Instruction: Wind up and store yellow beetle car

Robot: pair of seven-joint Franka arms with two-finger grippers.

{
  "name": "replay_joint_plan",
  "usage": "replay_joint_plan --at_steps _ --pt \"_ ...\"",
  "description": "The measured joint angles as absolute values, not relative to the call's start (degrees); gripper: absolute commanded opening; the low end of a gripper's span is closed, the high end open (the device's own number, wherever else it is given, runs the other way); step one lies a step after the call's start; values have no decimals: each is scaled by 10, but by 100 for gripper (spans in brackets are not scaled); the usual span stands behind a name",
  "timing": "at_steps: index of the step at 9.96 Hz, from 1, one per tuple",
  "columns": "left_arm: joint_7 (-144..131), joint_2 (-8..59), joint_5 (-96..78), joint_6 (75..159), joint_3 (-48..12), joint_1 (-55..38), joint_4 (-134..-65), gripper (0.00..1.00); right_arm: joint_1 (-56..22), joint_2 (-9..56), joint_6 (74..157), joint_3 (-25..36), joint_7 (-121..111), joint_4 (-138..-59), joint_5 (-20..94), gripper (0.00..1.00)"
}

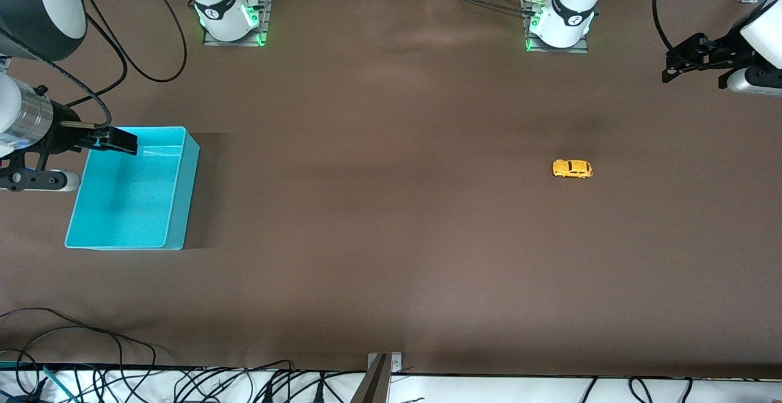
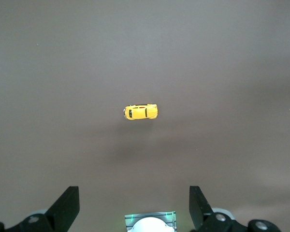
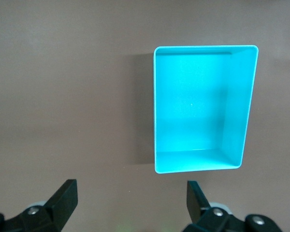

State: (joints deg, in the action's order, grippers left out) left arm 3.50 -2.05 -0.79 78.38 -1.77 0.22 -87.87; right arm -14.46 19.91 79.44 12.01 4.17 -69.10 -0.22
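Note:
The yellow beetle car (image 1: 572, 168) stands alone on the brown table toward the left arm's end; it also shows in the left wrist view (image 2: 140, 111). My left gripper (image 1: 669, 66) is open and empty, high in the air near that end of the table and apart from the car; its fingers (image 2: 67, 205) frame bare table. The turquoise bin (image 1: 183, 201) is empty at the right arm's end and shows in the right wrist view (image 3: 155, 106). My right gripper (image 1: 131, 141) is open and empty, up over the bin's corner nearest the bases; its fingers (image 3: 65, 198) show.
Both arm bases (image 1: 232, 18) (image 1: 559, 24) stand along the table's edge farthest from the front camera. Loose cables (image 1: 122, 378) and a metal bracket (image 1: 382, 372) lie along the edge nearest it. Brown tabletop spans between bin and car.

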Motion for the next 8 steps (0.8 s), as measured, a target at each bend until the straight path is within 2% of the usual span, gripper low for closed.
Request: replay_joint_plan --at_steps 8 --pt "35 -20 -8 784 -18 2 -879 100 -144 197 776 130 42 -691 -2 100"
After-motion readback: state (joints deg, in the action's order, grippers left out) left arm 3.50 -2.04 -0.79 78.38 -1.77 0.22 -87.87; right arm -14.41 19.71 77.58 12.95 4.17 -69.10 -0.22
